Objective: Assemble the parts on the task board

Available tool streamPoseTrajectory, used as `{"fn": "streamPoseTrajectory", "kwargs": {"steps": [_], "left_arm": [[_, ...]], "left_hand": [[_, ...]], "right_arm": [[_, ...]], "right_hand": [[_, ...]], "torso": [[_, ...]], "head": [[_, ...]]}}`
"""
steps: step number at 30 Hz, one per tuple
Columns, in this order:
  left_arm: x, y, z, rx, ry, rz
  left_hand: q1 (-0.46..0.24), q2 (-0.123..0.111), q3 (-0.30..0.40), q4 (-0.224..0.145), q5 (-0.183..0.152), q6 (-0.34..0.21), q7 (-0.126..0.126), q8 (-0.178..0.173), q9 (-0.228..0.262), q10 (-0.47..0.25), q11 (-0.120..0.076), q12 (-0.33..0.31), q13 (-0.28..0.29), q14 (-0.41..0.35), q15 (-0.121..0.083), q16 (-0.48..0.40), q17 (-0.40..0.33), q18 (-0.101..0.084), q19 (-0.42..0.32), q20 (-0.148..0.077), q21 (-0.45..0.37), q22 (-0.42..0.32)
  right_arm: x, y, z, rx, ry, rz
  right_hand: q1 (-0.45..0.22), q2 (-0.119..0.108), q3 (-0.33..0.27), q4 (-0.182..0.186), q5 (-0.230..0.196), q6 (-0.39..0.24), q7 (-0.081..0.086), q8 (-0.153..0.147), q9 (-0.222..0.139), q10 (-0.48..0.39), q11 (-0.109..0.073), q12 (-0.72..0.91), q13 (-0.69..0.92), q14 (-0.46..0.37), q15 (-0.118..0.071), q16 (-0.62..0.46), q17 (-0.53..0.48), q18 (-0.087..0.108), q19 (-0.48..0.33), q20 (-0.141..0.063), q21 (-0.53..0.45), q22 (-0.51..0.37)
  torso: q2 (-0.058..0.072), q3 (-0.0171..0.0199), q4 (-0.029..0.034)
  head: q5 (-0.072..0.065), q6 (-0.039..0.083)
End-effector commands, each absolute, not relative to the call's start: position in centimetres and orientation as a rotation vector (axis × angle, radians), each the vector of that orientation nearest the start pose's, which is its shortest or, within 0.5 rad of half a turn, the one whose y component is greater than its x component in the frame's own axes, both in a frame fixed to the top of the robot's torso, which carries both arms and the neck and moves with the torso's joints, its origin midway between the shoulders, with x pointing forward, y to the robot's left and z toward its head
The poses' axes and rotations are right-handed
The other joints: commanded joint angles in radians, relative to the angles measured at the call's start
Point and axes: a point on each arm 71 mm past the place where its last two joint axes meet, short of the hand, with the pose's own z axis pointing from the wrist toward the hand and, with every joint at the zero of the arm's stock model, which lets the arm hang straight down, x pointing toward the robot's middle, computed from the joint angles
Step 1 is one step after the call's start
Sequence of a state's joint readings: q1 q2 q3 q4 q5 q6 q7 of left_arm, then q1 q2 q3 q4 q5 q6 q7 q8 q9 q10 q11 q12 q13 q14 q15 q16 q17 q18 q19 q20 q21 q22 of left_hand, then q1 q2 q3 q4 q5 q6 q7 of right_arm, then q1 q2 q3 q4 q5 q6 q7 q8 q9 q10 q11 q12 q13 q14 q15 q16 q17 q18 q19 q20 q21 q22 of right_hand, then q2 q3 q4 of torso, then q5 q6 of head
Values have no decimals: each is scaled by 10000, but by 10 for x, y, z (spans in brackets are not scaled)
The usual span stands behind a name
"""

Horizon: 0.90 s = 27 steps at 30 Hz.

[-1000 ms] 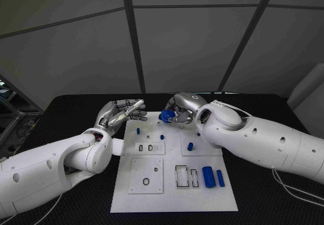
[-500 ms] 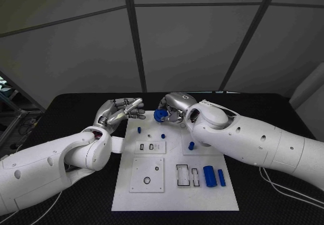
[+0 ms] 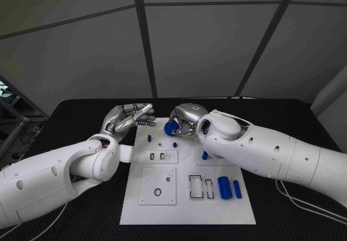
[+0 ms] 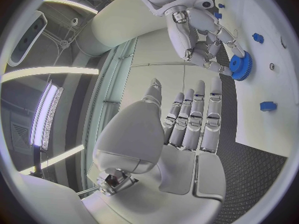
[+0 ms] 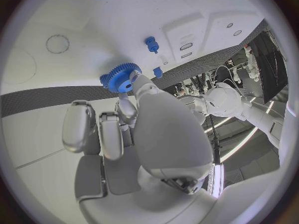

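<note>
The white task board [image 3: 155,211] lies in the middle of the black table. My right hand [image 3: 188,118] hovers over the board's far end and pinches a blue gear [image 3: 169,129] in its fingertips. The right wrist view shows the gear [image 5: 121,78] held just above the board, near a blue peg [image 5: 150,44]. My left hand [image 3: 130,118] is raised beside the board's far left corner, fingers stretched out, holding nothing. In the left wrist view my left hand [image 4: 190,122] faces my right hand [image 4: 202,40] and the gear [image 4: 239,65].
Small blue pegs [image 3: 149,137] stand at the board's far end. Another blue piece [image 3: 204,156] stands further right. Two blue cylinders [image 3: 223,189] lie near the board's right edge beside rectangular slots [image 3: 195,187]. A square plate with a ring [image 3: 156,193] sits at the near left.
My right hand has carried the gear to the left and slightly lower, closer to the left hand and the pegs. The left hand has barely moved.
</note>
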<state>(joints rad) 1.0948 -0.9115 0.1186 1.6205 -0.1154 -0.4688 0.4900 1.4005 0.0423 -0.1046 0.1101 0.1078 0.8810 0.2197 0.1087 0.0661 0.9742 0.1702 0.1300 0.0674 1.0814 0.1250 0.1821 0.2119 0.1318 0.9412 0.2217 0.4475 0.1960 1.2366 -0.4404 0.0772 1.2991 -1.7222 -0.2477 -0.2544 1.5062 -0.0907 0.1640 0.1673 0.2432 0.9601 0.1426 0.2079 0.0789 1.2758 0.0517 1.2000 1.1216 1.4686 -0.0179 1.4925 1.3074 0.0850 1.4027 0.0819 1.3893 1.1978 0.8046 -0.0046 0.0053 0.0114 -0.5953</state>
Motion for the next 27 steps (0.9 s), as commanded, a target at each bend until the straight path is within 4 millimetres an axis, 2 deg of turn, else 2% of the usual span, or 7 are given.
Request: {"fn": "streamPoseTrajectory", "kwargs": {"steps": [1, 8, 15, 20, 22, 25, 27], "left_arm": [[476, 226, -150, -9990, 11764, -15164], [476, 226, -149, -9985, 11760, -15170], [476, 227, -149, -9991, 11751, -15145], [476, 227, -149, -9995, 11754, -15138], [476, 227, -149, -9997, 11757, -15137], [476, 227, -149, -10000, 11761, -15135], [476, 227, -149, -10005, 11762, -15126]], "left_hand": [[-2, 129, -10, -40, 29, 21, 14, -63, -2, -5, 35, -52, -1, -69, -33, -41, 8, 470, -54, -7, -6, -3], [-2, 129, -10, -40, 29, 21, 14, -63, -2, -5, 35, -52, -1, -69, -33, -41, 8, 470, -54, -7, -6, -3], [-2, 129, -10, -40, 29, 21, 14, -63, -2, -5, 35, -52, -1, -69, -33, -41, 8, 470, -54, -7, -6, -3], [-6, 132, -14, -42, 27, 28, 15, -65, -1, 4, 35, -53, 1, -73, -31, -52, 15, 470, -67, -5, -10, -5], [-6, 132, -15, -43, 27, 30, 15, -65, -1, 6, 35, -53, 1, -74, -31, -54, 17, 470, -70, -4, -10, -5], [-6, 132, -15, -43, 27, 30, 15, -65, -1, 6, 35, -53, 1, -74, -31, -54, 17, 470, -70, -4, -10, -5], [-6, 132, -15, -43, 27, 30, 15, -65, -1, 6, 35, -53, 1, -74, -31, -54, 17, 470, -70, -4, -10, -5]], "right_arm": [[526, -54, -133, -3596, 15154, 5835], [526, -52, -136, -3658, 15299, 5836], [527, -51, -139, -3716, 15552, 5765], [529, -53, -140, -3564, 15617, 5709], [530, -53, -140, -3519, 15666, 5687], [530, -54, -141, -3469, 15770, 5668], [531, -55, -142, -3425, 15890, 5678]], "right_hand": [[-94, -26, 77, -9, -66, 29, 16, 5, 0, 33, 26, 41, 6, 706, -42, 25, 1011, -125, 30, 10, 53, -10], [-238, -123, 135, 4, -98, -110, 59, -115, -56, -47, 64, -15, -47, 701, -14, 18, 1002, -122, 9, 31, 43, -30], [-575, -296, 118, 82, -120, -485, 147, -397, -127, -227, 153, -174, -219, 697, 63, 14, 1002, -116, -22, 99, 28, -55], [-931, -448, -11, 265, -283, -1435, 290, -957, -171, -496, 292, -413, -496, 695, 181, 16, 1015, -112, -55, 203, 11, -81], [-1054, -485, -80, 386, -288, -1689, 321, -1086, -159, -533, 323, -436, -534, 700, 210, 30, 1044, -110, -59, 235, 12, -78], [-1243, -447, -142, 574, -232, -1506, 345, -1033, -103, -531, 350, -410, -520, 702, 237, 38, 1061, -110, -60, 266, 17, -71], [-1539, -357, -205, 821, -3, -1281, 352, -928, -57, -509, 362, -352, -473, 709, 253, 57, 1099, -112, -51, 288, 31, -47]], "torso": [[0, -1, -1], [13, -1, -2], [8, 0, -9], [-6, 3, -10], [-5, 2, -7], [-4, 5, -1], [-4, 5, 0]], "head": [[10, -19], [32, -38], [37, -66], [26, -77], [27, -75], [23, -81], [25, -85]]}}
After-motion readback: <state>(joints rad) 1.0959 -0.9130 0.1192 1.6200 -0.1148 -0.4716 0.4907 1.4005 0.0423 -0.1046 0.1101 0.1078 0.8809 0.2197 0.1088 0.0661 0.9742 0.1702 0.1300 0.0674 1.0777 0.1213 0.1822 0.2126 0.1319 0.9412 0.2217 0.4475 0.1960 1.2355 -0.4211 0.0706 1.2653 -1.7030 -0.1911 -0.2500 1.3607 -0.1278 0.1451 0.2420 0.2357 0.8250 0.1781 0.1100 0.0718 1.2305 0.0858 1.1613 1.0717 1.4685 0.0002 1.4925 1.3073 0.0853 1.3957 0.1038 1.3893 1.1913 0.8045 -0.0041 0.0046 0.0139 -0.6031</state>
